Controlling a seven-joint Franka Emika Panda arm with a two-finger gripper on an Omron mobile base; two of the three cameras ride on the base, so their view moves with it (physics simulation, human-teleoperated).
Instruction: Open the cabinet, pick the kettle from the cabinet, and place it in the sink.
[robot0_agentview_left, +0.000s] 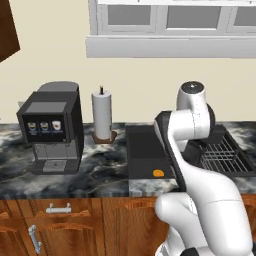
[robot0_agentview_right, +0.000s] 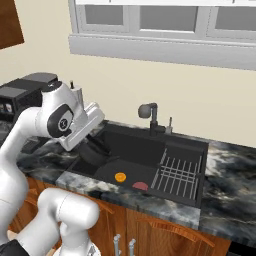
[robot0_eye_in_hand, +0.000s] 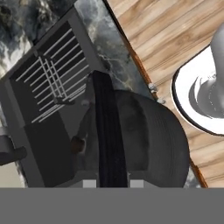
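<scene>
Marble tabletop (robot0_agentview_right: 235, 170) runs left-right under the window wall, w/ wood lower doors along its near edge. A corner of the cabinet (robot0_agentview_left: 7, 30) shows top left, well apart from the rest.

Sink (robot0_agentview_right: 145, 142) is set into the tabletop, dark basin w/ its rim all round. Right part of the basin carries a wire rack (robot0_agentview_right: 177, 175); faucet (robot0_agentview_right: 150, 116) stands at the far rim, about mid. Left part of the basin floor is open; an orange round bit (robot0_agentview_right: 120, 177) and a reddish one (robot0_agentview_right: 140, 186) lie near its front rim.

Arm reaches in over the sink's left rim. Kettle (robot0_eye_in_hand: 144, 140) hangs at the basin's left side, beside the rack, low over the sink; can't tell if it touches the floor. In hand view the fingers (robot0_eye_in_hand: 89, 183) are pressed in on the kettle's arched handle, the dark band running between them.

Left of sink on the tabletop: coffee machine (robot0_agentview_left: 52, 127), then paper towel roll (robot0_agentview_left: 102, 116) nearer the sink, both apart from the rim.
</scene>
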